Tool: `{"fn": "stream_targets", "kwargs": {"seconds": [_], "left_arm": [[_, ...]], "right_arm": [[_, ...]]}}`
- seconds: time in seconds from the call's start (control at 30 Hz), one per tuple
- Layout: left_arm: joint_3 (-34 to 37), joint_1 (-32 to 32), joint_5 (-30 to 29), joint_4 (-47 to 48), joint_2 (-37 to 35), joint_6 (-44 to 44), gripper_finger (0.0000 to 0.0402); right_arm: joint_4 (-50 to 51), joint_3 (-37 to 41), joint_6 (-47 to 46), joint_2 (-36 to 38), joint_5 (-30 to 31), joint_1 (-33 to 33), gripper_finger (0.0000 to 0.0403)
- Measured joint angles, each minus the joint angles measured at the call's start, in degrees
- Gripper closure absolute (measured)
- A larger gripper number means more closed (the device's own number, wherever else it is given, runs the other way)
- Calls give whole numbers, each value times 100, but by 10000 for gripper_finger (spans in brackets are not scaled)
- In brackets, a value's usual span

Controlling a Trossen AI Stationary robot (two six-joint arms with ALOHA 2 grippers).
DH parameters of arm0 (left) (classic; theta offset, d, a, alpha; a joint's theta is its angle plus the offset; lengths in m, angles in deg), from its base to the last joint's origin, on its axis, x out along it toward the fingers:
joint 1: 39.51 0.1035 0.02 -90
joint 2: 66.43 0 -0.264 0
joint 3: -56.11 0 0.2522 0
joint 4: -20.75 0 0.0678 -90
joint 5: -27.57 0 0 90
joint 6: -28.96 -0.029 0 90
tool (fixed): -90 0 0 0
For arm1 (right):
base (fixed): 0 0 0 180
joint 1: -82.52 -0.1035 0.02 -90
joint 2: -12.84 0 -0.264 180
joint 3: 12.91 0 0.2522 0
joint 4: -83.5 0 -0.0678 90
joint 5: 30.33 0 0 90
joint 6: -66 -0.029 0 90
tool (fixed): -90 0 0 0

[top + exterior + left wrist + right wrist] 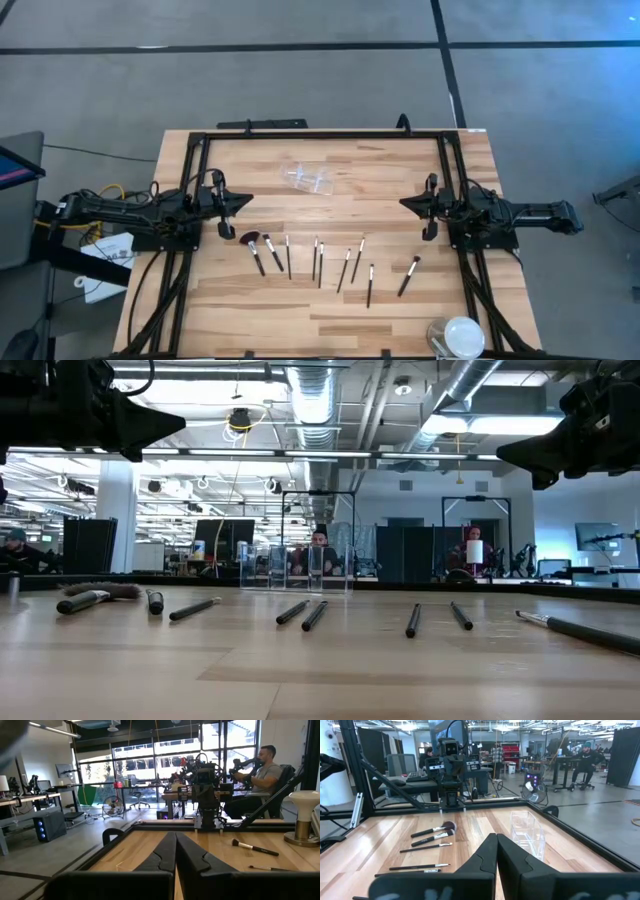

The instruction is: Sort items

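Observation:
Several slim black-handled makeup brushes [318, 262] lie flat in a loose row across the table's near half. The fluffy pinkish-headed one [252, 243] is at the row's left end, another brush [408, 275] at its right end. In the right wrist view the fluffy brush [434, 830] lies flat on the wood. My left gripper [246, 203] hovers shut above the table's left side, pointing right. My right gripper [405, 204] hovers shut over the right side, pointing left. Neither touches a brush.
A small clear plastic holder [307, 179] lies on the table's far middle, between the grippers. A tall white-and-clear object stands at the near right corner. A black frame [320, 135] runs along the table's edges. People sit in the room beyond.

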Motion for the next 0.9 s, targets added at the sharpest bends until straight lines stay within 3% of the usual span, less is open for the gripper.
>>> {"fn": "stream_targets", "kwargs": {"seconds": [0.67,0.9], "left_arm": [[1,0,0,-159,-2,2,398],[1,-4,48,-153,210,-542,398]], "right_arm": [[0,2,0,1,-1,-1,402],[0,2,0,-1,-2,-2,402]]}}
